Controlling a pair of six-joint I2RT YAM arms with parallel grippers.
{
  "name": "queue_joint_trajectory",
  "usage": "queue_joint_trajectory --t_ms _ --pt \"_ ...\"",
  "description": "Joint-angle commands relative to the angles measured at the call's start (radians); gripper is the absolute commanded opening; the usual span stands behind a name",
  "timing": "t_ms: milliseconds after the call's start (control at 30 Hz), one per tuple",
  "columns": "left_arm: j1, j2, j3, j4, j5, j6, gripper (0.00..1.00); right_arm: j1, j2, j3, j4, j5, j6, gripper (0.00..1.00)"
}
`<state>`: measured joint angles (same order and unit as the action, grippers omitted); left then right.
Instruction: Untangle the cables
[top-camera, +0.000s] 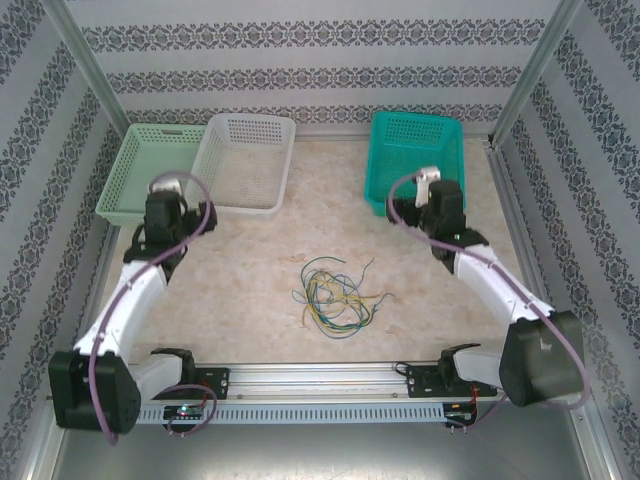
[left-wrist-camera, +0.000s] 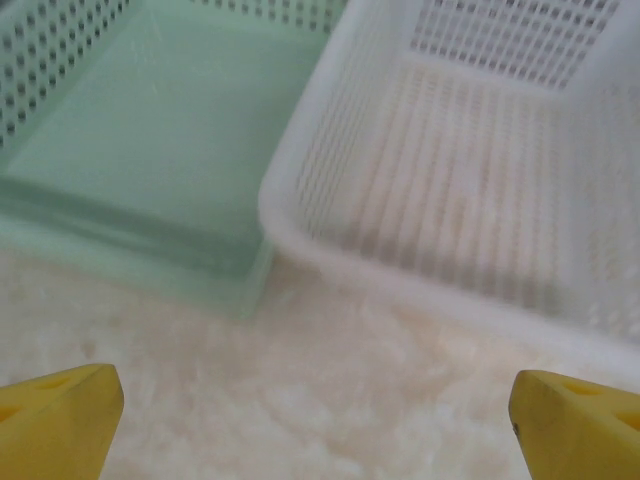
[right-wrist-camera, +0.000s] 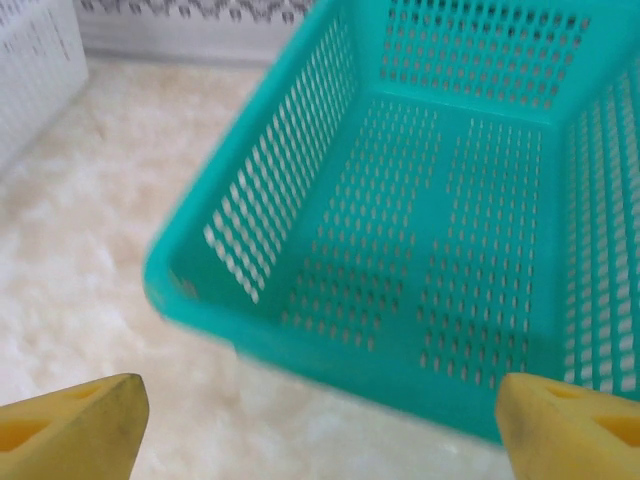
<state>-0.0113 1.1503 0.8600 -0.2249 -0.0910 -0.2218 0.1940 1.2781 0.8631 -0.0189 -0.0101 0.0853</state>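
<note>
Entry, as I saw it: left gripper (left-wrist-camera: 320, 425) spread by white plastic mesh basket (left-wrist-camera: 290, 215); right gripper (right-wrist-camera: 320, 425) spread by teal plastic mesh basket (right-wrist-camera: 330, 352). Tangle of thin yellow, blue, green cables (top-camera: 335, 297) lay mid marbled table (top-camera: 240, 280), well apart from both. I judged: pinch one outer strand, draw outward slowly.

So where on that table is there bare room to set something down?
Bare table between the white basket and teal basket, and on either side of the cables. Crowded: the tangle itself, and back left, where the green basket meets the white one.
</note>
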Motion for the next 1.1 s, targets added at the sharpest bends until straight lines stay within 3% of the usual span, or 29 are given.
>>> queue_joint_trajectory --t_ms 0,67,233,400,533,667,900,967,1067 --pt "0.007 0.155 0.207 -0.152 -0.014 0.022 0.99 0.002 0.104 0.171 -0.183 -0.053 0.144 0.85" --pt "0.028 0.267 0.318 -0.202 -0.01 0.027 1.0 0.007 0.177 0.25 -0.206 -0.071 0.176 0.83" --pt "0.075 0.444 0.478 -0.202 0.123 0.048 0.99 0.02 0.37 0.442 -0.314 -0.035 0.205 0.82" --pt "0.114 0.65 0.617 -0.266 0.21 0.065 0.86 0.026 0.513 0.555 -0.363 -0.052 0.244 0.8" --pt "0.128 0.719 0.637 -0.241 0.273 0.077 0.82 0.054 0.548 0.574 -0.357 -0.043 0.234 0.81" --pt "0.129 0.778 0.68 -0.254 0.25 0.094 0.81 0.065 0.598 0.62 -0.383 -0.037 0.225 0.81" --pt "0.115 0.833 0.732 -0.29 0.313 0.128 0.59 0.068 0.661 0.659 -0.407 -0.001 0.214 0.79" --pt "0.099 0.825 0.723 -0.289 0.316 0.13 0.55 0.067 0.668 0.659 -0.41 0.003 0.208 0.72" --pt "0.051 0.806 0.698 -0.272 0.311 0.133 0.51 0.069 0.673 0.656 -0.412 0.007 0.196 0.52"
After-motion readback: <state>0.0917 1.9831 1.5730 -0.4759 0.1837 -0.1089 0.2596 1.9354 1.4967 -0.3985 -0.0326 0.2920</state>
